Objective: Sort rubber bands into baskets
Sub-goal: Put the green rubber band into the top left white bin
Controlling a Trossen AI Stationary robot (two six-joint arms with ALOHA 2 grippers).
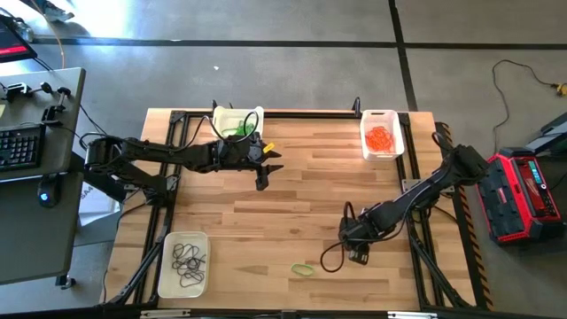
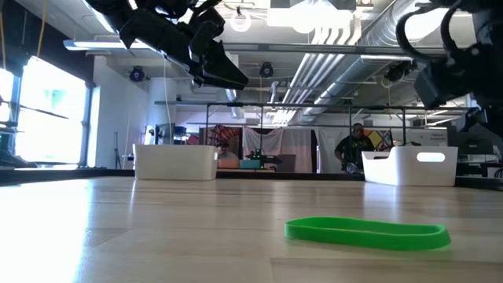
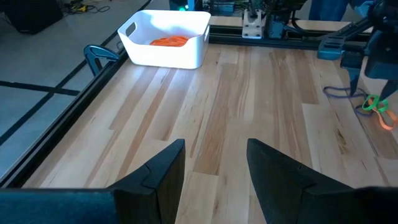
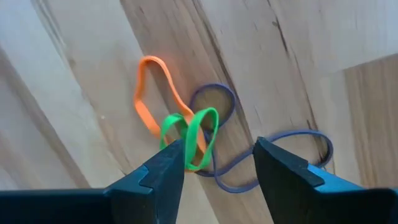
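While its dark fingers stood apart, the right gripper hung over a tangle of thin floppy loops: a green rubber band, an orange band, and what looked like a blue band. These lay on the grained wooden table just ahead of its fingertips. Off by the far basket, the left gripper was open too, holding nothing.

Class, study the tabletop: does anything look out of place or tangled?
Yes. Below the open right gripper, an orange band, a green band and a dark band lie knotted together on the table. Another green band lies alone near the front edge, outside any basket.
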